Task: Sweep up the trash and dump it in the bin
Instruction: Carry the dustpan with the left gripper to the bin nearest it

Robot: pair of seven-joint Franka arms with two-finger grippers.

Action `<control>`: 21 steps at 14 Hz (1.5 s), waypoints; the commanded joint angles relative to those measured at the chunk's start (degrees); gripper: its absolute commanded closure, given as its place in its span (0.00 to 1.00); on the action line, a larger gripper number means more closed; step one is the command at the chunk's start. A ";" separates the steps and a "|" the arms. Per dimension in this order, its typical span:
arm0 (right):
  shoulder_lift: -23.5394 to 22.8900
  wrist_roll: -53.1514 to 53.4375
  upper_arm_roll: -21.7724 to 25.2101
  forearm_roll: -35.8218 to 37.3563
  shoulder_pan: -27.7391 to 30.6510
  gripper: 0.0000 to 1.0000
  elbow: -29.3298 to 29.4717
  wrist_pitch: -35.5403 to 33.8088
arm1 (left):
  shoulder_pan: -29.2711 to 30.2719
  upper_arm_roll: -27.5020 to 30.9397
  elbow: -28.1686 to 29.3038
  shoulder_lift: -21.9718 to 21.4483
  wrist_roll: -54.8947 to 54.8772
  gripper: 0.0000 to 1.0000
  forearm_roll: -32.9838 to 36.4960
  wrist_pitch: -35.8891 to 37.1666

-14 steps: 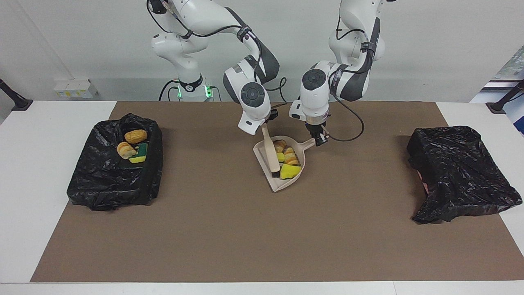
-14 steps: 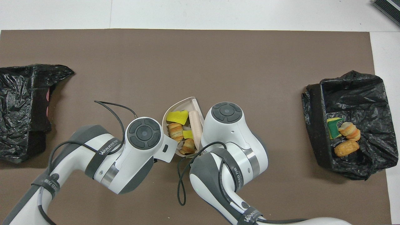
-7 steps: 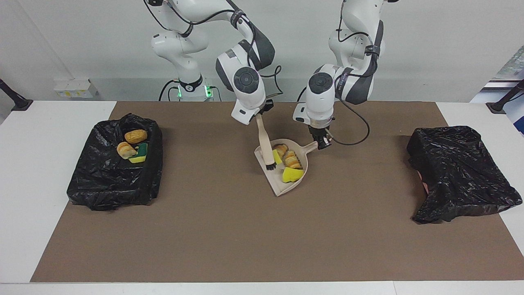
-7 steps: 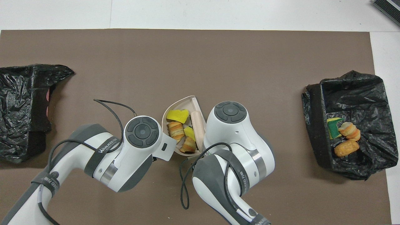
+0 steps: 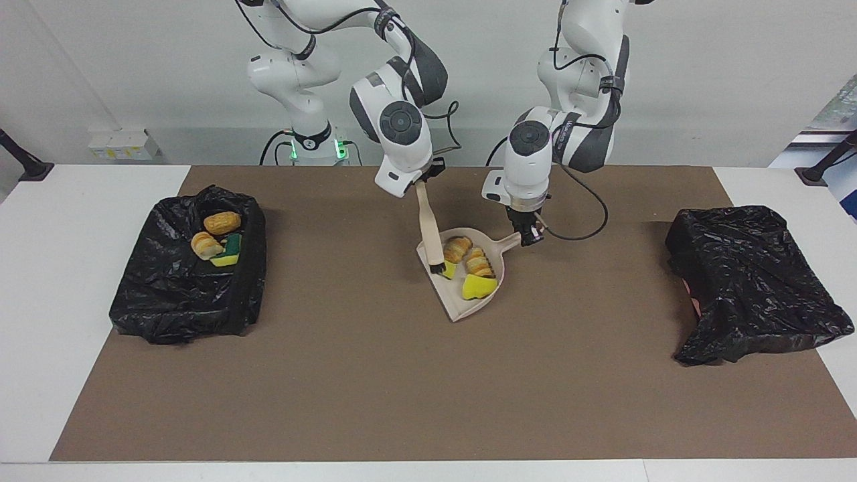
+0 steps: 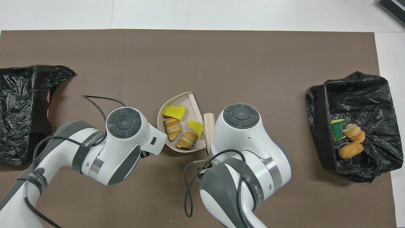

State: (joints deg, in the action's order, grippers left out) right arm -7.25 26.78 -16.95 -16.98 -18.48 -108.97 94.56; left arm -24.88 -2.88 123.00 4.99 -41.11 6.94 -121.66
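On the mat's middle, the dustpan [image 5: 469,294] is holding four trash [image 5: 477,262] bits; three more are sitting in the bin [image 5: 187,294]. Left gripper [image 5: 529,235] is squeezing the dustpan's handle. Right gripper [image 5: 422,184] is squeezing the brush [image 5: 432,234].

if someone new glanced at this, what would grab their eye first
The beige dustpan at mid-table, loaded with bread chunks and yellow sponge bits; the left pincer grips its handle while the right pincer holds a brush over it. Next, the black-lined bin at the right arm's end, already holding trash.
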 commanded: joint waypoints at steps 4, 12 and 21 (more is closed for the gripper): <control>9.07 9.34 -0.37 -1.38 -7.69 1.00 -11.49 8.85 | 9.66 -0.19 -7.94 0.19 -15.90 1.00 -1.40 4.93; 8.13 14.26 -0.37 -1.91 -17.91 1.00 -21.62 22.15 | 23.55 -0.02 -23.76 0.37 -39.72 1.00 -2.02 19.35; 6.72 13.48 -0.28 -4.90 -16.60 0.31 -23.21 24.53 | 41.12 0.16 -25.01 0.37 -66.97 1.00 -1.76 17.34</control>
State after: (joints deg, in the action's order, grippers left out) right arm -0.24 40.61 -17.21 -19.72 -36.35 -131.56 117.64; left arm 12.53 -2.13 99.29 4.93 -102.20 6.02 -103.36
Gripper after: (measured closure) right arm 0.471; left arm 0.683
